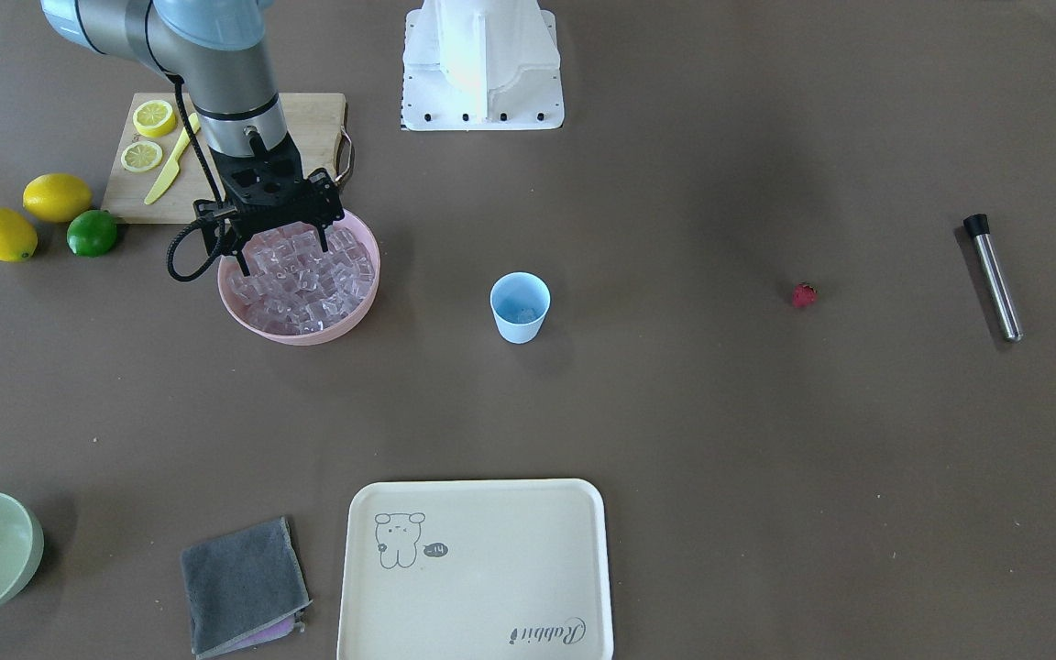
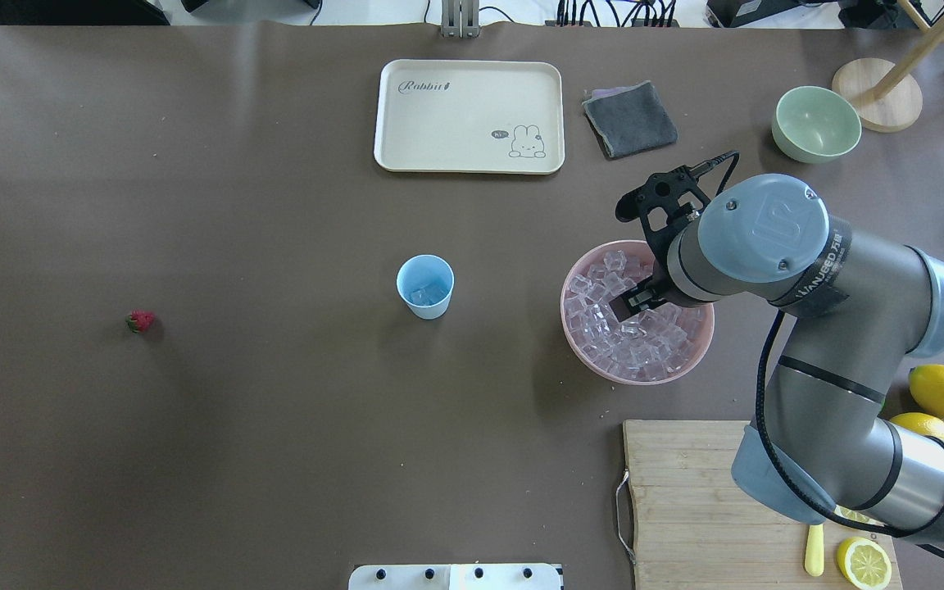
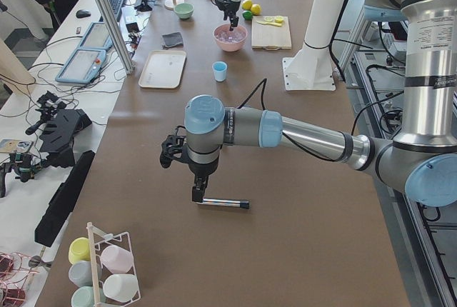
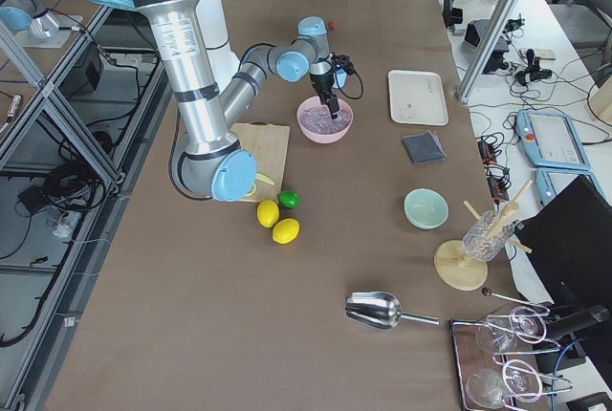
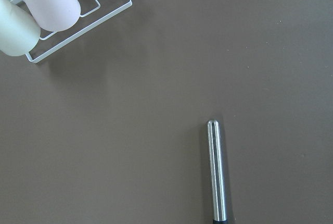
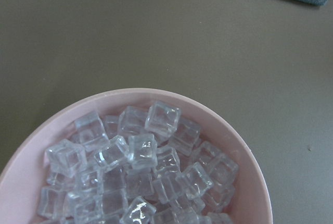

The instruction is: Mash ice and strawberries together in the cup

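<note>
Though apart, one cup point(image 1: 520, 307), one strawberry point(image 1: 804, 294)

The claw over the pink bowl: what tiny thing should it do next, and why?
Probably dip a little lower and close on one cube. The right gripper hangs open over the ice in the pink bowl, holding nothing, and the cup looks nearly empty.
</note>
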Tool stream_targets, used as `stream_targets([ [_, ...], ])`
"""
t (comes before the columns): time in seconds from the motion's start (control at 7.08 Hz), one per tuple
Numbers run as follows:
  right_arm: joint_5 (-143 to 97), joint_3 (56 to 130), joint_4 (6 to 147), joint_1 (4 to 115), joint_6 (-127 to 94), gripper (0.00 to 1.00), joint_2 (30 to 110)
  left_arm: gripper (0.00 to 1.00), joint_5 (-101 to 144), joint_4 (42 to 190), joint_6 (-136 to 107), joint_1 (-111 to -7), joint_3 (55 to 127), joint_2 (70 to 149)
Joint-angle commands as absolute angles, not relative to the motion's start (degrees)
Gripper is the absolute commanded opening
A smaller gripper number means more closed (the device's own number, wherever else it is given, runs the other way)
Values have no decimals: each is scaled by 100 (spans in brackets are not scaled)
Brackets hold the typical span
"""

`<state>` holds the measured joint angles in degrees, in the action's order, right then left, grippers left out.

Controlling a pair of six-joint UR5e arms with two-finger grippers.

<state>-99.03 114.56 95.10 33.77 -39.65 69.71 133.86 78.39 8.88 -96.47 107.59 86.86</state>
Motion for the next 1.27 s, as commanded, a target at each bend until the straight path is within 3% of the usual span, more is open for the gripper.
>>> stream_targets([
  [0.0, -9844, 11225, 9492, 3357, -4192, 100, 6935, 99, 13386, 7840, 888, -9650, 10767, 8675],
  [1.13, -10336, 11022, 9013, 3691, -4123, 100, 6459, 99, 13395, 7840, 888, -9642, 10767, 8684],
])
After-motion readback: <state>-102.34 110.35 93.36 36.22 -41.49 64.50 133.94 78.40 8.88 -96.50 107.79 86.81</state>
